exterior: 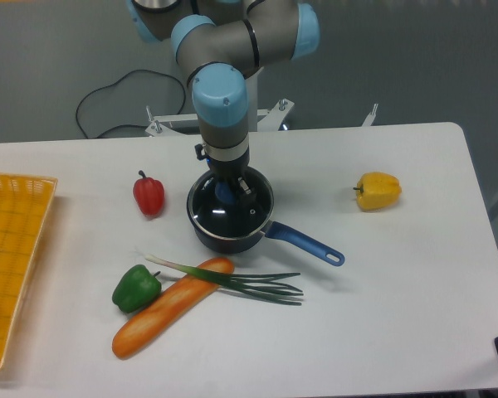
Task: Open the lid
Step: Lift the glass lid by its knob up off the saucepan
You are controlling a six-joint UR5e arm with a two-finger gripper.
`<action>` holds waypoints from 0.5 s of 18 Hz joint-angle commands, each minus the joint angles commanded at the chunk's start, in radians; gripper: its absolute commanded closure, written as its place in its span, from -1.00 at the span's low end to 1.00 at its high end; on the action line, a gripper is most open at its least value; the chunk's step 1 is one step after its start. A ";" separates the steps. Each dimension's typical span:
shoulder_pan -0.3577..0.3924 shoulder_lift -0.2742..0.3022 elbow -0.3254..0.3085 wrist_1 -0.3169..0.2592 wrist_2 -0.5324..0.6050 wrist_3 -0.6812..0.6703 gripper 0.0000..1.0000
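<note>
Gripper (227,191) points straight down over the saucepan (230,220) at desk (398,282) centre, jaws closed narrow round the blue knob of the glass lid (232,209). Lid sits on the pan, maybe shifted slightly to the right. Pan handle points right, twd the camera. Red pepper (148,193) left of pan, yellow pepper (378,190) well right. Green pepper (136,288), baguette (171,306), spring onion (232,279) in front. Yellow basket (10,257) at far left.

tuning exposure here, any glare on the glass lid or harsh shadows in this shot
Fixed camera: a small white glint on the round glass lid with blue knob, beneath the two-finger gripper; shadows on the white table are soft and faint; the image is evenly lit but slightly soft.
</note>
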State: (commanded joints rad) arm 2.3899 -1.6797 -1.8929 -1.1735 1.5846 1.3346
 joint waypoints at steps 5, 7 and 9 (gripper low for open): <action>0.018 0.000 0.050 -0.057 -0.005 0.003 -0.18; 0.023 0.000 0.092 -0.101 -0.003 0.006 -0.18; 0.037 0.000 0.127 -0.123 -0.005 0.012 -0.15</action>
State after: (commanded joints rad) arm 2.4266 -1.6797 -1.7658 -1.2961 1.5800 1.3468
